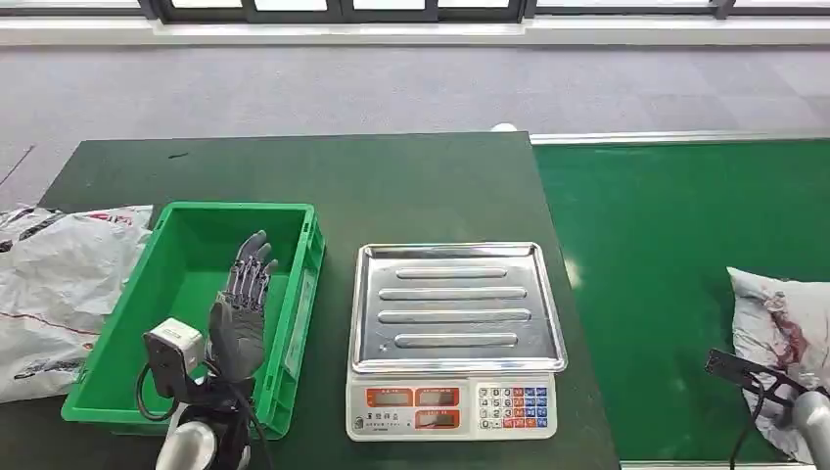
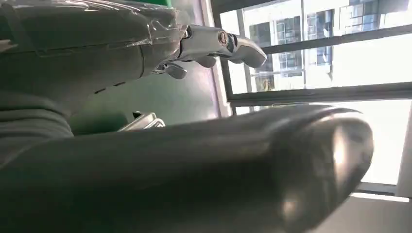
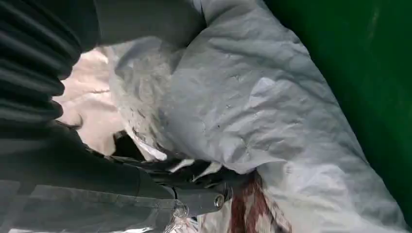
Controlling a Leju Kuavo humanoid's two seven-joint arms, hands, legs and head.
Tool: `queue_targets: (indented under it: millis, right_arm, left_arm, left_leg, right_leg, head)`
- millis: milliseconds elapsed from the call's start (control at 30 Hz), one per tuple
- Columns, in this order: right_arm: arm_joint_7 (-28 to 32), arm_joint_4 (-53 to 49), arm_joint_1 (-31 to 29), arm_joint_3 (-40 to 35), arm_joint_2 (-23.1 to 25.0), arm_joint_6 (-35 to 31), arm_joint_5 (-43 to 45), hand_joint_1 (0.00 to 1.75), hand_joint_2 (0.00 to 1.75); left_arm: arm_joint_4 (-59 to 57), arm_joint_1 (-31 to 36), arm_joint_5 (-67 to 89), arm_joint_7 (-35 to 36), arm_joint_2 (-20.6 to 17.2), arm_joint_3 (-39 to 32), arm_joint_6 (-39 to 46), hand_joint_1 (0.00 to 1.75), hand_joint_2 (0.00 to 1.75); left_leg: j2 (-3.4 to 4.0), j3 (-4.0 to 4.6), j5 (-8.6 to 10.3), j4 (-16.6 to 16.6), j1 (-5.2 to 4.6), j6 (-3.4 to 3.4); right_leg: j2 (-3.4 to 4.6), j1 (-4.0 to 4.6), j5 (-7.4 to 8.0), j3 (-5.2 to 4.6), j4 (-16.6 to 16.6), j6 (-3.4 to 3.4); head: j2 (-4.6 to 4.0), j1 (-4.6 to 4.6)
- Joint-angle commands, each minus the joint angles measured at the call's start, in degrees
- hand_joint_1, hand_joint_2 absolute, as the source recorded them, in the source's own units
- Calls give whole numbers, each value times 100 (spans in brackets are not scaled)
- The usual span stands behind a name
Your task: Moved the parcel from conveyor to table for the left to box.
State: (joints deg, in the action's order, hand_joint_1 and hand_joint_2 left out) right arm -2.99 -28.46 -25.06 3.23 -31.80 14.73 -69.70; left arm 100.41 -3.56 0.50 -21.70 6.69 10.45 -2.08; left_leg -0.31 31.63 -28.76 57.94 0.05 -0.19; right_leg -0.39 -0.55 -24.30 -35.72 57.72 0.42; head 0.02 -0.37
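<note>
The parcel (image 1: pixel 778 323), a crumpled white poly bag with red marks, lies on the green conveyor belt (image 1: pixel 666 274) at the far right. My right hand (image 1: pixel 807 416) is at its near end. In the right wrist view the parcel (image 3: pixel 252 121) bulges between the thumb and the dark fingers (image 3: pixel 194 199) of my right hand (image 3: pixel 73 170), which grips it. My left hand (image 1: pixel 245 304) hovers over the green box (image 1: pixel 240 208) with its fingers stretched out and nothing in it. The left wrist view shows my left hand (image 2: pixel 194 170) with straight fingers (image 2: pixel 218 41).
A weighing scale (image 1: pixel 450 406) with a steel tray stands on the dark green table (image 1: pixel 294 166) between the box and the conveyor. A heap of white poly bags (image 1: pixel 59 284) lies left of the box. Grey floor and windows lie beyond.
</note>
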Motion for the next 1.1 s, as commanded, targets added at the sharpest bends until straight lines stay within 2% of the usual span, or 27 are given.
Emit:
queue_targets:
  millis: [33,233,267,300,333,400,533,600,667,700,733,833,933,1000,1100]
  right_arm:
    - [438,51,94,-934,630,146,233,175,175]
    - [487,-1195,881,-1446,643,224,604,175,175]
    - [495,-1443,925,-1484,662,69,695,175,175]
    - [445,-1516,866,-1520,685,32,717,175,175]
    - [303,-1612,655,-1505,812,-631,649,175,175]
    - [148,-1612,305,-1534,969,-1059,491,175,175]
    - [95,-1628,242,-1576,977,-1017,462,175,175]
    - [55,-1764,278,-1424,1021,-1344,487,175,175]
    - [43,-2605,428,-927,1232,-2434,423,175,175]
    - [23,-2768,463,-881,1249,-2400,398,175,175]
    - [-53,-3878,778,-523,1396,-2438,399,175,175]
    - [463,-5084,1051,-20,1615,-2904,954,175,175]
    - [1122,-5758,1101,40,1692,-3180,1530,175,175]
    - [1262,-6038,1217,-43,1727,-3313,1608,175,175]
    - [1330,-6119,1265,-64,1748,-3443,1629,175,175]
  left_arm:
    - [-381,200,14,27,-53,-134,17,0,0]
    - [-336,201,-33,68,-73,-80,61,0,0]
    - [-305,167,-42,73,-76,-95,82,0,0]
    - [-260,129,-42,73,-93,-102,80,0,0]
    - [-135,10,-55,61,-86,-163,123,0,0]
    - [45,-166,-58,53,-78,-220,127,0,0]
    - [100,-224,-58,53,-63,-239,129,0,0]
    - [104,-235,-51,53,-48,-260,129,0,0]
    - [242,-379,-35,9,-28,-315,115,0,0]
    - [271,-405,-35,5,-26,-324,111,0,0]
    - [392,-521,-42,-26,-5,-361,77,0,0]
    - [283,-397,-109,-43,-6,-340,-23,0,0]
    - [-44,-150,-668,66,-6,-342,-354,0,0]
    - [-181,-95,-809,39,-10,-354,-417,0,0]
    - [-194,-106,-919,29,-8,-347,-488,0,0]
  left_leg:
    - [29,-23,5,-16,14,-7]
    - [36,-43,1,-21,23,-11]
    - [44,-52,-7,-15,23,-11]
    - [43,-46,16,-43,22,-13]
    - [51,-53,-8,-17,23,-15]
    - [88,-56,-15,-14,24,-22]
    - [149,-52,-22,-11,35,-28]
    - [131,-47,-17,-11,32,-29]
    - [110,-40,-5,-15,27,-28]
    - [100,-35,-8,-7,29,-27]
    - [102,-26,9,-29,27,-30]
    - [94,-12,0,-11,24,-34]
    - [64,-5,8,-11,20,-37]
    - [34,9,12,-9,20,-37]
    - [17,-15,22,-15,22,-35]
  right_leg:
    - [33,15,17,20,-27,-4]
    - [42,24,20,37,-35,-6]
    - [50,25,14,41,-28,-6]
    - [49,24,35,36,-55,-8]
    - [56,26,16,40,-28,-6]
    - [94,29,23,34,-25,-9]
    - [144,11,37,12,-16,-32]
    - [127,8,31,6,-12,-34]
    - [105,10,29,5,-15,-33]
    - [96,14,23,4,-7,-32]
    - [99,13,40,-5,-28,-34]
    - [96,9,24,-22,1,-35]
    - [71,7,20,-26,6,-34]
    - [44,10,18,-34,5,-33]
    - [29,18,19,-42,-6,-31]
  head:
    - [0,0]
    - [0,0]
    - [0,0]
    - [0,0]
    - [0,0]
    - [2,0]
    - [0,0]
    - [0,0]
    - [0,0]
    - [0,0]
    - [0,0]
    - [0,0]
    - [0,0]
    - [0,0]
    - [0,0]
